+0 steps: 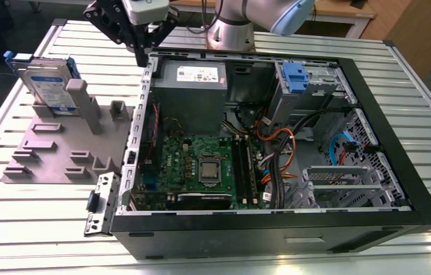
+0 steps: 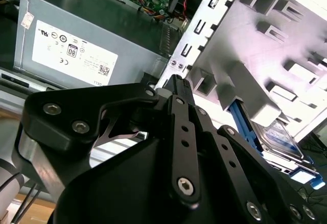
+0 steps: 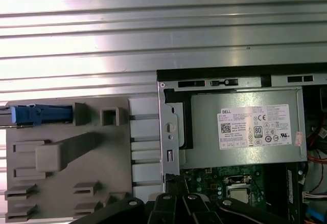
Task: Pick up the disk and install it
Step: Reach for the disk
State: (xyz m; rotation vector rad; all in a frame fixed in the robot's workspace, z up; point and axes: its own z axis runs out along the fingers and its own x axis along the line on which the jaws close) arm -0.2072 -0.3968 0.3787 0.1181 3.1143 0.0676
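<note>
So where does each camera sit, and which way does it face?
Exterior view: off the arm, above, facing down on computer case, disk, claw.
First wrist view: on the arm, facing straight down; claw links, power supply, grey fixture.
Second wrist view: on the arm, looking along the claw.
All share the power supply and fixture.

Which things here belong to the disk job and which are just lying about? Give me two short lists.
Belong to the job:
the disk, standing in the grey fixture
the gripper, empty, by the case's corner
the open computer case

Just there:
the power supply
the motherboard
the orange cables
the slatted table
</note>
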